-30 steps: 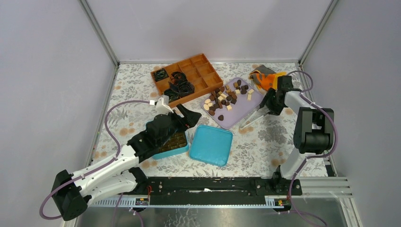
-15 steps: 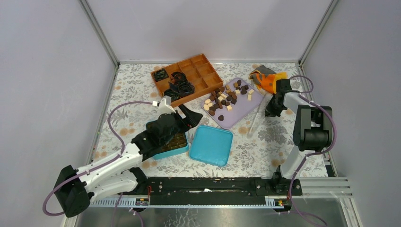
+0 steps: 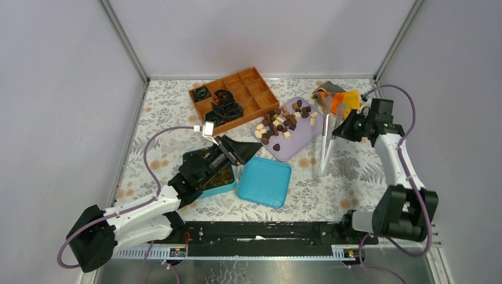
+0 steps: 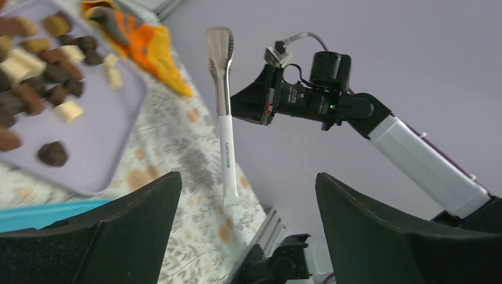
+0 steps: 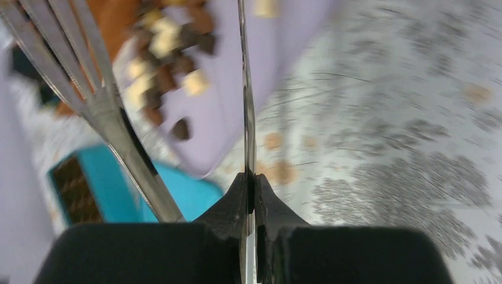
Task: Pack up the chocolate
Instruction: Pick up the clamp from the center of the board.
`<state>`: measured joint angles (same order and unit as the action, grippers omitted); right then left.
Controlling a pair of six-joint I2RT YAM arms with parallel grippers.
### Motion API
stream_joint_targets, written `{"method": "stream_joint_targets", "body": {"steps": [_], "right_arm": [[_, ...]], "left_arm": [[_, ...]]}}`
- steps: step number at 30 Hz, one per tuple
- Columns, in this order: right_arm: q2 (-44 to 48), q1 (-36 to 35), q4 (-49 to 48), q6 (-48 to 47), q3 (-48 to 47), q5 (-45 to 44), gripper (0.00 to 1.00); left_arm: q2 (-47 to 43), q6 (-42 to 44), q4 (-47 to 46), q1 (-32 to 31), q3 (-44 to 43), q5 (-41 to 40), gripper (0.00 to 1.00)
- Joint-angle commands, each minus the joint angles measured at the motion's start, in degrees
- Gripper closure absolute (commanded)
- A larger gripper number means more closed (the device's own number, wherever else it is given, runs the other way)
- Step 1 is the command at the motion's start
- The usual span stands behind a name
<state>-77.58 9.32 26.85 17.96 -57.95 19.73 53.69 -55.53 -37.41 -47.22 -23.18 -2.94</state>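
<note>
Bite-size chocolate pieces (image 3: 283, 120), dark brown, mid brown and cream-white, lie scattered and partly heaped on a lilac tray (image 3: 299, 142) just right of centre in the overhead view; none appears to be in any claw. Each piece looks light, rigid and smooth-sided, so it is likely to skid or pop out of a hard pinch, and its surface may scuff or smear. A gentle hold across the two flat flanks of one outlying piece, such as the lone dark one at the tray's lower edge, seems safer than a dive into the crowded middle.

Right of the tray, the right gripper (image 3: 342, 127) is clamped on a pair of metal tongs (image 3: 324, 139) with white handles, gripped about midway and hanging near-vertical, scalloped tips uppermost. In its own wrist view one thin arm sits pinched between the pads while the other arm splays to the upper left, so the tongs may not squeeze shut as held.

At lower left of centre, the left gripper (image 3: 234, 148) stands wide open and empty above a teal tin (image 3: 231, 188) with dark compartments inside. The teal lid (image 3: 264, 181) lies just beside the tin. At the top, a wooden divider box (image 3: 248, 89) holds black paper cups (image 3: 224, 106); an orange cloth (image 3: 337, 97) is bunched at upper right.
</note>
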Motion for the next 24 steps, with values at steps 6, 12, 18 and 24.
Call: {"method": "stream_joint_targets", "body": {"steps": [6, 12, 18, 24], "right_arm": [[5.41, -6.12, 8.19, -26.79, -7.02, 45.26, 1.0], [6.02, -13.54, 10.64, -30.33, -12.39, 48.49, 1.0], [6.25, -17.03, 9.23, -28.6, -14.33, 49.72, 1.0], [6.81, -17.67, 7.16, -26.7, -13.37, 48.87, 1.0]], "left_arm": [[13.58, 2.68, -16.47, -0.25, -10.36, 14.02, 0.17], [22.29, 4.89, -18.17, -1.17, -17.2, 16.11, 0.29], [27.87, 4.81, -21.35, -3.85, -21.49, 17.51, 0.43], [30.78, 5.04, -24.98, -5.87, -24.81, 19.99, 0.52]]}}
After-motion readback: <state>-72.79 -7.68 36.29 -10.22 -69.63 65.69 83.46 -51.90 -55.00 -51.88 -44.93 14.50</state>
